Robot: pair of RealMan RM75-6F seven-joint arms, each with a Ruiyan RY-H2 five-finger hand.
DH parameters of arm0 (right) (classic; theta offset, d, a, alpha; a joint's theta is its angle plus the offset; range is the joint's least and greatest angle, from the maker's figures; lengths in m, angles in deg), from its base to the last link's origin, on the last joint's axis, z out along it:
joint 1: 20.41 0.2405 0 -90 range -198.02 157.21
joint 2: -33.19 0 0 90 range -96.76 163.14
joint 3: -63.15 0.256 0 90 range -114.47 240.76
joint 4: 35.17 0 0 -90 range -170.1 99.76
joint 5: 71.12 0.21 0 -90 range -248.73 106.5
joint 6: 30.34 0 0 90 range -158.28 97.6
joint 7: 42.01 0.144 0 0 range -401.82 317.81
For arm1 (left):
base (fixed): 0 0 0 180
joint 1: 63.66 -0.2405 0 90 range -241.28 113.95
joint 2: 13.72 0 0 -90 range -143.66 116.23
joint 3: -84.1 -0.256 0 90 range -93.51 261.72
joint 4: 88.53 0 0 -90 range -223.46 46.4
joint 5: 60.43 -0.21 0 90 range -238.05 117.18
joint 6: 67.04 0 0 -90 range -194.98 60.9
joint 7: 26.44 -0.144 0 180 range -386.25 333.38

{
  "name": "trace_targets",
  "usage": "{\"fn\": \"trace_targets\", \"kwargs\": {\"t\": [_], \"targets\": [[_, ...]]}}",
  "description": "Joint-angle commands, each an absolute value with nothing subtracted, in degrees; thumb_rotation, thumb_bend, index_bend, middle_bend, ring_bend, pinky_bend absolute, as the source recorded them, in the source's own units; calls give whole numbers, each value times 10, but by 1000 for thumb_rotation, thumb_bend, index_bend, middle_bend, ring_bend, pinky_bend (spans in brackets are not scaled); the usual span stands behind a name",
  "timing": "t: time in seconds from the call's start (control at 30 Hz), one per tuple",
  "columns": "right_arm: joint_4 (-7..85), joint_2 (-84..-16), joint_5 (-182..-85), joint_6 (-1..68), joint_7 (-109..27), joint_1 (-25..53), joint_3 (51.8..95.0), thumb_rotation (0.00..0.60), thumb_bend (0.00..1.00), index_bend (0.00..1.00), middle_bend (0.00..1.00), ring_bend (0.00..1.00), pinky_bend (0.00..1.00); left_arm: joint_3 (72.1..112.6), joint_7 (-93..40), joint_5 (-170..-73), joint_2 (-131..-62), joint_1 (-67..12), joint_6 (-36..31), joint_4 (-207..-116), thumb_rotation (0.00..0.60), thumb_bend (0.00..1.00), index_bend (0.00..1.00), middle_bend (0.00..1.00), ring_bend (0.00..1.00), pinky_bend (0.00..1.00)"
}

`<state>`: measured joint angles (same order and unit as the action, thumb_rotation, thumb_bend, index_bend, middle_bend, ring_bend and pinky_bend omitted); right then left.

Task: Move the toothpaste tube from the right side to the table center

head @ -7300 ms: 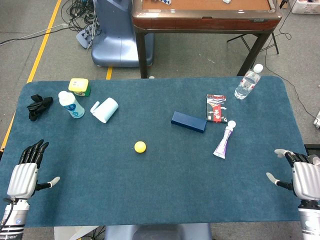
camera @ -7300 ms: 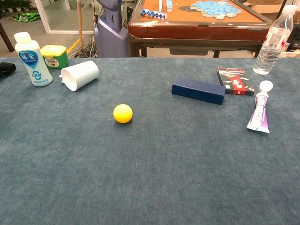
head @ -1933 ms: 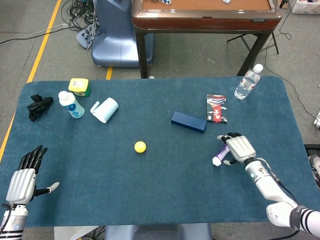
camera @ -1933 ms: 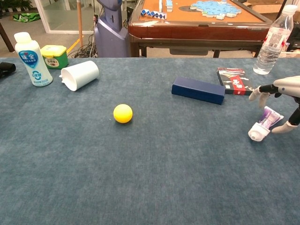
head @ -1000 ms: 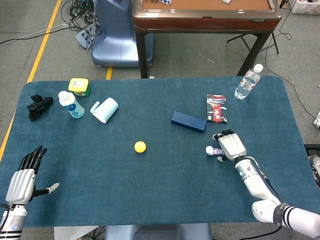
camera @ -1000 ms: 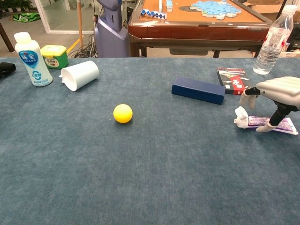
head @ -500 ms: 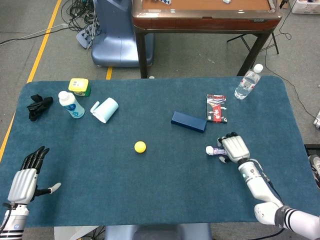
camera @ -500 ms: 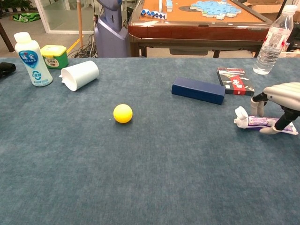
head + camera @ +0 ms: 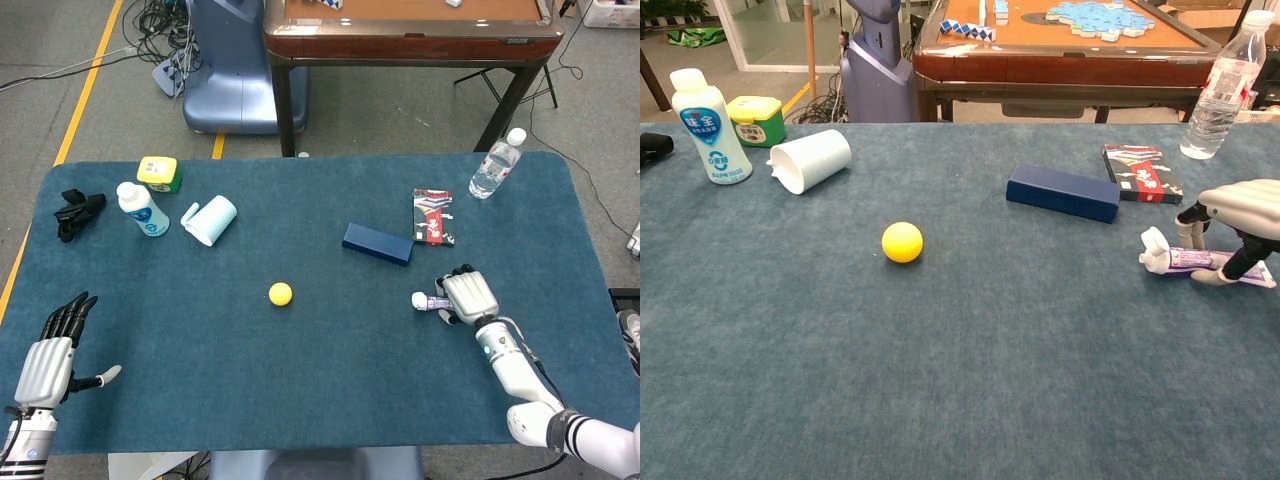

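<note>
Blue table [image 9: 300,380]. Toothpaste tube [image 9: 1185,259] lay flat, right of middle. Right hand [image 9: 1238,215] arched over tube, fingers around it; firm hold, could not tell. Left hand [image 9: 45,355] spread, empty. Middle not reached yet.

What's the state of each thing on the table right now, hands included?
Tube: lying flat, cap flipped open, cap pointing left.
Right hand: arched over the tube, fingers on either side of it.
Left hand: empty, fingers apart.
Cup: tipped on its side.
White bottle: upright, capped.
Water bottle: upright, capped.
Blue box: lying flat, closed.
Ball: resting on the cloth.
</note>
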<state>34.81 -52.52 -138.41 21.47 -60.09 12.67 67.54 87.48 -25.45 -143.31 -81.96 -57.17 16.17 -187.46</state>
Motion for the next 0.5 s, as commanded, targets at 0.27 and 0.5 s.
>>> {"fn": "trace_targets", "kwargs": {"t": [0.27, 0.5], "targets": [[343, -529, -1378, 197, -617, 136, 677, 600, 430, 599, 549, 357, 192, 874, -254, -1436, -818, -572, 162, -1873, 600, 0, 0, 0, 0, 16], [381, -502, -1387, 195, -601, 145, 689, 600, 577, 737, 653, 464, 220, 874, -260, -1449, -797, -555, 139, -1877, 600, 0, 0, 0, 0, 15]]}}
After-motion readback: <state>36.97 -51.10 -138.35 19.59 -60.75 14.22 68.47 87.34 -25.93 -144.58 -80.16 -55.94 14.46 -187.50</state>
